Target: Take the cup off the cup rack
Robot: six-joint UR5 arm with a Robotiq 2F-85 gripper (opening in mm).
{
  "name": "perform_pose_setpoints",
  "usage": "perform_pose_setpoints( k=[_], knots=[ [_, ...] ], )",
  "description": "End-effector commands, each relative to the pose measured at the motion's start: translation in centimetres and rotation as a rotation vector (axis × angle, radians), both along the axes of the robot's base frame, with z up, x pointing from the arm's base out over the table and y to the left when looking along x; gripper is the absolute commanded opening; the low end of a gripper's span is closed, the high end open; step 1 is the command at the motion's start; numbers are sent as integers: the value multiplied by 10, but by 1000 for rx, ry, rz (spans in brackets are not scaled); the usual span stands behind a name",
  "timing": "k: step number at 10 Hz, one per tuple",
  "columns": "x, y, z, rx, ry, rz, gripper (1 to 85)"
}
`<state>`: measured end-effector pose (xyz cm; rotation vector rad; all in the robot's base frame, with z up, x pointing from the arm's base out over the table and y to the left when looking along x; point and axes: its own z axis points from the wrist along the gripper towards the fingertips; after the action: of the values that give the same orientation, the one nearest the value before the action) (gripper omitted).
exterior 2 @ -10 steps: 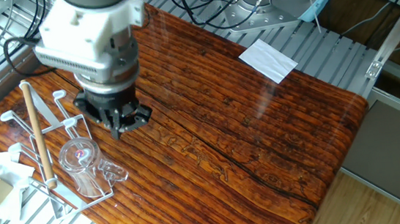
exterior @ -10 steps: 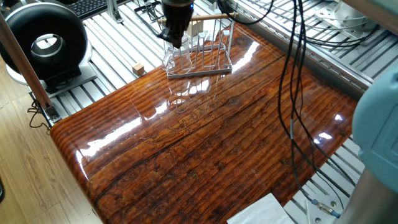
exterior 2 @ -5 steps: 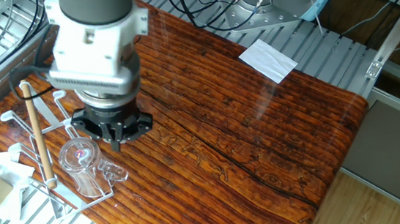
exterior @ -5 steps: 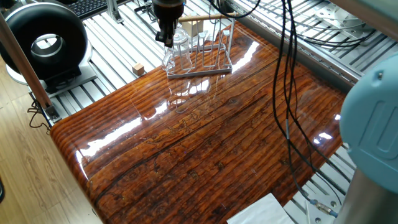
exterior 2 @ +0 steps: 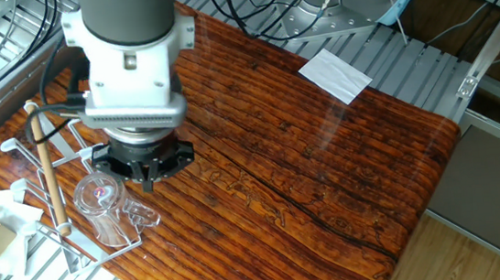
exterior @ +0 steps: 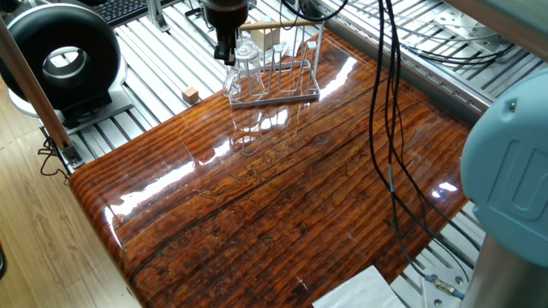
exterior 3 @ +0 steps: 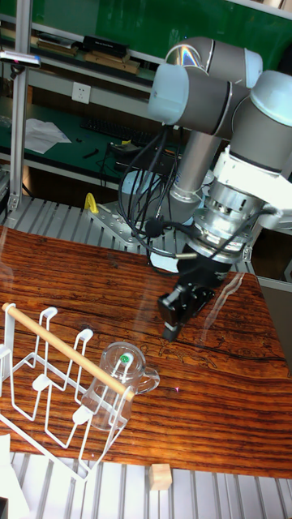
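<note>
Cup (exterior 3: 113,388) hangs tilted on rack (exterior 3: 49,381); jaws (exterior 3: 172,324) hover beside it, closed and empty.

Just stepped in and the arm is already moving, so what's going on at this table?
A single robot arm is working at the cup rack at one end of the wooden table. A clear cup hangs tilted on one of the rack's pegs, under the wooden dowel. The claw hangs just beside the rack, close to the cup but not holding it. The cup is still on the rack. The claw is closed.
</note>
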<state>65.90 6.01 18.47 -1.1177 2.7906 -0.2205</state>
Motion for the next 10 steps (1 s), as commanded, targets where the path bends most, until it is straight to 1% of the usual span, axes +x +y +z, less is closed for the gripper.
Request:
perform_pose_setpoints(
  k=[1,2,3,4,5,6,7,8,9,10],
  knots=[
    [4,34,-5,97,3,149,13],
    [2,19,-9,25,30,219,13],
    [-7,4,-13,-44,79,255,13],
    [-9,-9,-15,-112,88,282,13],
    [-3,-8,-15,-128,62,292,13],
    [3,-9,-19,-139,55,305,80],
    [5,-10,-24,-144,58,307,167],
    [5,-14,-25,-165,60,308,177],
    [6,-19,-23,-191,61,336,177],
    [7,-19,-23,-200,61,365,207]
  ],
)
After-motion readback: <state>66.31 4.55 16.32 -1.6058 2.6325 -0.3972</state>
